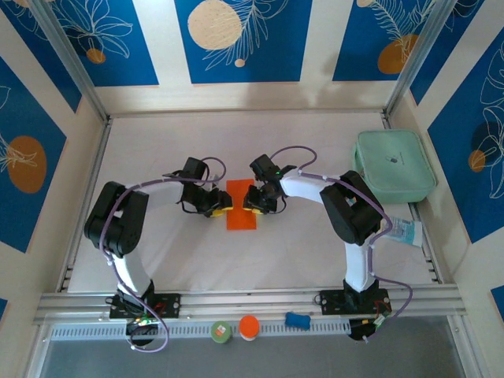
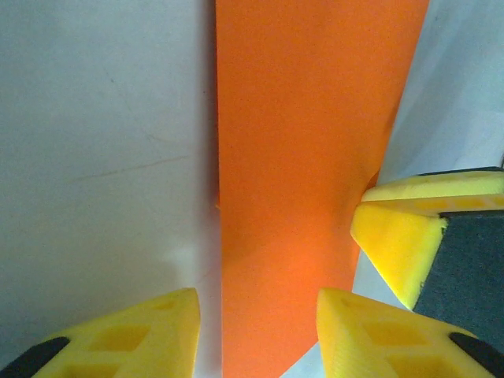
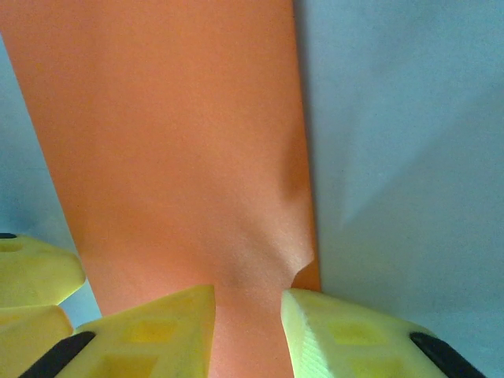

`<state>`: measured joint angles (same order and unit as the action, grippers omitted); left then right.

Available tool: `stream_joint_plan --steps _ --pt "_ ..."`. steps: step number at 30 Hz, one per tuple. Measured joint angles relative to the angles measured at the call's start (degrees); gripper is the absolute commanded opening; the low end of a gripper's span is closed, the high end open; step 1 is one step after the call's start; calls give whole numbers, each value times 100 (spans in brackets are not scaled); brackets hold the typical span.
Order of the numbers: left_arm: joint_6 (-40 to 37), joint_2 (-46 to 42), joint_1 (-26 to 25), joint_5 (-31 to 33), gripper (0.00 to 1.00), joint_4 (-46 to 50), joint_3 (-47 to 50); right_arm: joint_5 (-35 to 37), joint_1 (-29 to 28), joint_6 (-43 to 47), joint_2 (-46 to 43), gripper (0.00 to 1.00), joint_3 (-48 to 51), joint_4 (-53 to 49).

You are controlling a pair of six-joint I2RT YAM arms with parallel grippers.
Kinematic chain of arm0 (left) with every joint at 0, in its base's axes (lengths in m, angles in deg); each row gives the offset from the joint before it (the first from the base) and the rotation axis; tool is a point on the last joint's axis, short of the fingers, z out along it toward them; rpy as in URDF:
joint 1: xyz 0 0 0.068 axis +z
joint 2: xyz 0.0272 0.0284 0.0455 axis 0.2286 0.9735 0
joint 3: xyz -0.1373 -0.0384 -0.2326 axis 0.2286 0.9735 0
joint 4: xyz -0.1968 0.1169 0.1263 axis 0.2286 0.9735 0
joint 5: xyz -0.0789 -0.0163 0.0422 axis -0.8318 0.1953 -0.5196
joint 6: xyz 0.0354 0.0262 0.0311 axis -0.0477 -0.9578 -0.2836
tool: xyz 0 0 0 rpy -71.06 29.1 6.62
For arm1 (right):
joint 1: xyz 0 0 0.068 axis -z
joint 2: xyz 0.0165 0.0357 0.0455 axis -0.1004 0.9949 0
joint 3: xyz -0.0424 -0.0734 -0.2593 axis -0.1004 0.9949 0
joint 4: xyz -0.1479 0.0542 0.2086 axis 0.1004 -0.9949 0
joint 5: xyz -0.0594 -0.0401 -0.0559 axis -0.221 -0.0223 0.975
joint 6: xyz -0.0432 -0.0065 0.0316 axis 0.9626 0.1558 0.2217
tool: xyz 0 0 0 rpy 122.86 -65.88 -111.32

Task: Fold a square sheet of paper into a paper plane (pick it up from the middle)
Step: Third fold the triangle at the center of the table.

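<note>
The orange sheet [image 1: 240,217] lies mid-table as a narrow strip (seemingly halved once), most folds remain; left gripper [image 1: 216,207] stands spread astride it, right gripper [image 1: 253,203] sits narrowed over a pucker, grip unclear

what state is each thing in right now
orange paper: narrow rectangle, flat on the table, small pucker at one edge
left gripper: open, fingertips astride the paper
right gripper: partly closed, fingertips down on the paper
mint-green case: closed, lying flat
</note>
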<state>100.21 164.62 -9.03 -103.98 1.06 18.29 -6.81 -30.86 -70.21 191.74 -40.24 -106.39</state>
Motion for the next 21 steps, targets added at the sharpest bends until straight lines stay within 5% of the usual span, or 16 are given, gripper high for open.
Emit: stream_joint_plan --steps 21 --pt "44 192 11 -715 30 -293 -105 0 0 46 -4 32 0 0"
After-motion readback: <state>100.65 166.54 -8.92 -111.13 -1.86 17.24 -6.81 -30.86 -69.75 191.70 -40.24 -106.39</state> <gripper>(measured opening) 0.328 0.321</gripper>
